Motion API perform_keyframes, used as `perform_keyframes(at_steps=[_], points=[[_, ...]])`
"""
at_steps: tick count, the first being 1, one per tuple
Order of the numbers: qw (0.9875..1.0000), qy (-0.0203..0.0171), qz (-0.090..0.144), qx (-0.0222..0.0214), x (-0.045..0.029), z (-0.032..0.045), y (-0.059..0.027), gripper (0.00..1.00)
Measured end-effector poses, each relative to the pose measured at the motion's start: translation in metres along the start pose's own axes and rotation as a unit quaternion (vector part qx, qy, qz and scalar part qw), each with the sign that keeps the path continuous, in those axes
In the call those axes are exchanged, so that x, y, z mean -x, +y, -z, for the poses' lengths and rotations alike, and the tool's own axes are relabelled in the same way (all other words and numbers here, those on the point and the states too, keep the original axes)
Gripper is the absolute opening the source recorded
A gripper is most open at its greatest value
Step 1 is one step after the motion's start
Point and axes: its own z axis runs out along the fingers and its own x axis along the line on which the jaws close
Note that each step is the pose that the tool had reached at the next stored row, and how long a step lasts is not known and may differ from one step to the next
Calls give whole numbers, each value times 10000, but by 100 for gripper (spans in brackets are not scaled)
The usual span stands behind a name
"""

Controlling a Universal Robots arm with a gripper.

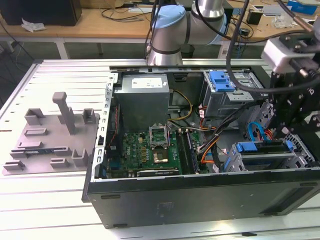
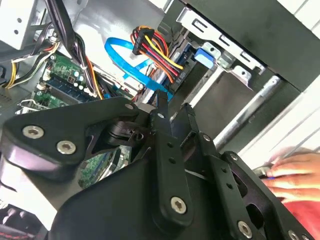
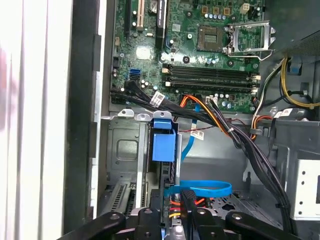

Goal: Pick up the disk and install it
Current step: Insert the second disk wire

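The disk (image 1: 261, 148), a drive in a blue carrier, sits in the lower drive cage at the case's corner on the exterior view's right. Its blue tab (image 3: 164, 144) is in the first wrist view and also in the second wrist view (image 2: 204, 55). My gripper (image 1: 292, 132) hangs just above that cage. In both wrist views its black fingers (image 3: 187, 200) stand a small gap apart. Cables and grey metal appear through the gap of the gripper (image 2: 174, 106).
The open computer case (image 1: 200, 192) lies on a slatted table, with motherboard (image 3: 200, 45) and cable bundles (image 3: 220, 122) beside the cage. A blue data cable (image 3: 200, 189) loops under the fingers. An empty blue bracket (image 1: 222, 80) tops the upper cage. A hand (image 2: 295, 175) is outside the case. Grey fixtures (image 1: 50, 135) lie on the exterior view's left.
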Motion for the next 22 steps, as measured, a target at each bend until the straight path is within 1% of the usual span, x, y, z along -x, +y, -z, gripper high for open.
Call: perform_keyframes(at_steps=[1,3,5,6,16,17,19,20,22], points=[[10000,23,0,1,4,23,2,30],[10000,72,0,4,7,38,5,30],[9999,112,0,6,11,43,5,30],[9999,123,0,7,11,49,6,30],[9999,123,0,6,11,50,5,30],[9999,124,0,6,11,50,5,29],[9999,123,0,6,11,50,5,15],[9999,124,0,6,11,50,5,11],[9999,123,0,6,11,50,5,11]])
